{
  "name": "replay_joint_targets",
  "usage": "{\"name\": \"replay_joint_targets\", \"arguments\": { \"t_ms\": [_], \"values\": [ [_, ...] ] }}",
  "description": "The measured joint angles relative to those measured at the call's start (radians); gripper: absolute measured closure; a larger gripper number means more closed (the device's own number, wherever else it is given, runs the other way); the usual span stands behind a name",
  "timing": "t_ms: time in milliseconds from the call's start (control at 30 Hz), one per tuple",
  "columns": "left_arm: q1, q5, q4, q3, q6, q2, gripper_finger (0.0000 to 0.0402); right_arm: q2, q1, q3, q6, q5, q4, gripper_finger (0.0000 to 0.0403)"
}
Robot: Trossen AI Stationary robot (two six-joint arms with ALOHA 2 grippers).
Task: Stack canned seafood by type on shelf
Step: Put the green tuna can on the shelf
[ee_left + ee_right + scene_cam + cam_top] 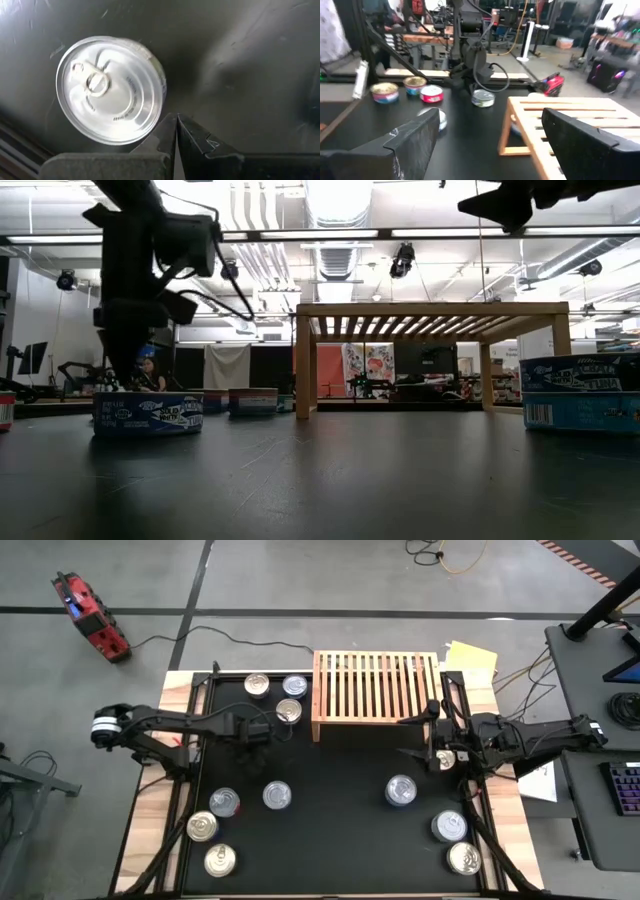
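Left gripper (176, 125): fingers pressed together, holding nothing, poised above a can (111, 90) just beside their tips. Right gripper (428, 736): fingers spread wide, empty, beside the shelf (375, 690), whose underside is visible.

Robotics lab: ceiling ducts (335, 220), cluttered workbenches (445, 35).

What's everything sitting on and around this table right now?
Cans: at least eleven, silver lids, scattered on the mat; three near the shelf's left end, four at front left, three at front right, one by the right gripper.
Shelf: one, light wood, slatted, back middle, nothing on it.
Mat: one, black, covering the table.
Yellow paper: at the back right corner.
Red device: one, on the floor, far left.
Left gripper: shut, beside a can, holding nothing.
Right gripper: open, by the shelf's right end.
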Motion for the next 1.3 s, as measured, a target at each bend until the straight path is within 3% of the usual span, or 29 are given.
{"name": "replay_joint_targets", "arguments": {
  "t_ms": [433,967,1300],
  "values": [
    [0.000,-0.076,-0.024,0.044,0.014,0.025,0.0393,0.000,0.000,0.000,0.055,0.001,0.000,0.0060],
    [0.003,-0.125,-0.048,0.037,-0.094,0.048,0.0240,0.000,0.000,0.000,0.169,-0.001,0.000,0.0060],
    [0.003,-0.133,-0.022,0.036,-0.077,0.119,0.0235,0.000,0.000,0.000,0.186,-0.004,-0.005,0.0060]
  ]
}}
